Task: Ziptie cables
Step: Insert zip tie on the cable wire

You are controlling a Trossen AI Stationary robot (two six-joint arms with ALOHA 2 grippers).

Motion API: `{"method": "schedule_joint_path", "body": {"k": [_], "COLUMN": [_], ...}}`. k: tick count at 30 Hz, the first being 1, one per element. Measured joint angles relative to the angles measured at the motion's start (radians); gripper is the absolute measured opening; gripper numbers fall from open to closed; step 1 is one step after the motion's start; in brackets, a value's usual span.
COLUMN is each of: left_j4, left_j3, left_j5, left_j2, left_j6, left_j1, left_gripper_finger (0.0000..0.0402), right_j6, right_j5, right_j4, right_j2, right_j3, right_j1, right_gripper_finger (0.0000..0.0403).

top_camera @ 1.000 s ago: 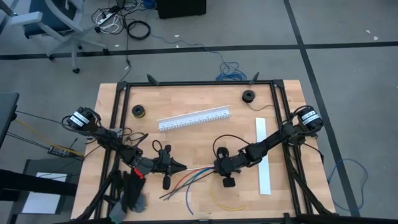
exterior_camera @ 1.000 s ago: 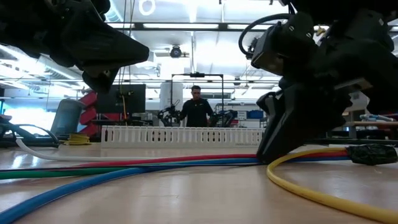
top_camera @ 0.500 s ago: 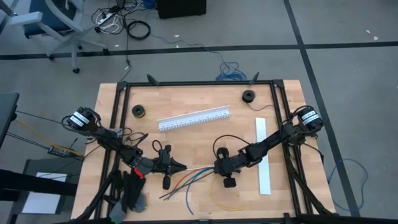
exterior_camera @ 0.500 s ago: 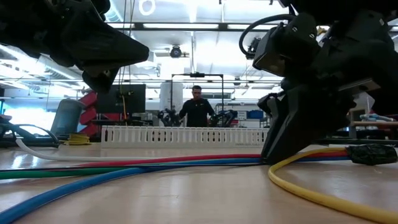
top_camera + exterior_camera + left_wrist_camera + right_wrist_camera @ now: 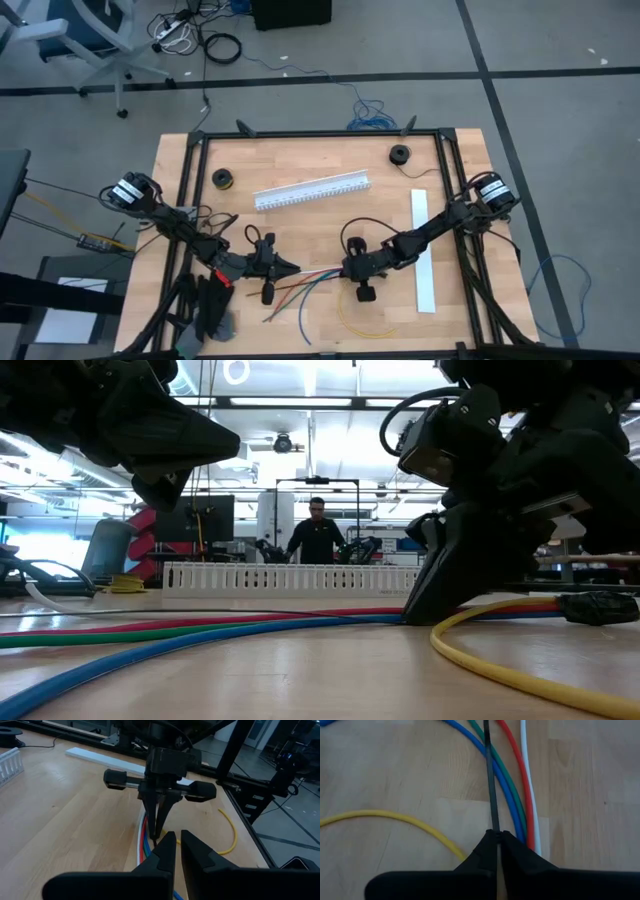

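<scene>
Since the earlier frames the right gripper (image 5: 343, 268) is sitting slightly lower, and its fingers are now fully pressed together. In the right wrist view they are pinching a thin black strip (image 5: 492, 795) that runs straight out from the fingertips across the cables (image 5: 512, 785). I judge this strip to be the zip tie; its far end is leaving the frame, so I cannot confirm that.

The cables (blue, green, red, white) are lying side by side on the tabletop (image 5: 300, 215), near its front edge, between the two grippers. A yellow cable (image 5: 362, 325) is curling apart from them, closer to the front edge. Keeping the bundle flat and parallel is probably making it easier to pass a strap around.

The left gripper (image 5: 291, 268) is facing the right one across the bundle, tips well apart. Its fingers are closed; the left wrist view shows a narrow slot between them with nothing visibly in it. It is likely standing by to take the strip's free end.

The white slotted channel (image 5: 312, 190) is lying untouched farther back. No readable writing or brand on anything.
</scene>
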Motion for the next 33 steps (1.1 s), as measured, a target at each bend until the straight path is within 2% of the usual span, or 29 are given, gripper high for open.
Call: {"method": "schedule_joint_path", "body": {"k": [15, 24, 33], "left_j4": [-0.002, -0.002, -0.003], "left_j3": [0.000, 0.000, 0.000], "left_j5": [0.000, 0.000, -0.005], "left_j2": [0.000, 0.000, 0.000], "left_j6": [0.001, 0.003, 0.003], "left_j1": [0.000, 0.000, 0.000], "left_gripper_finger": [0.0002, 0.0002, 0.0002], "right_j6": [0.041, 0.061, 0.062], "right_j5": [0.055, 0.034, 0.029], "right_j4": [-0.052, -0.057, 0.045], "right_j2": [-0.163, -0.131, -0.050], "right_j3": [-0.003, -0.002, -0.002], "right_j1": [0.008, 0.011, 0.027], "right_gripper_finger": [0.0001, 0.0007, 0.0067]}}
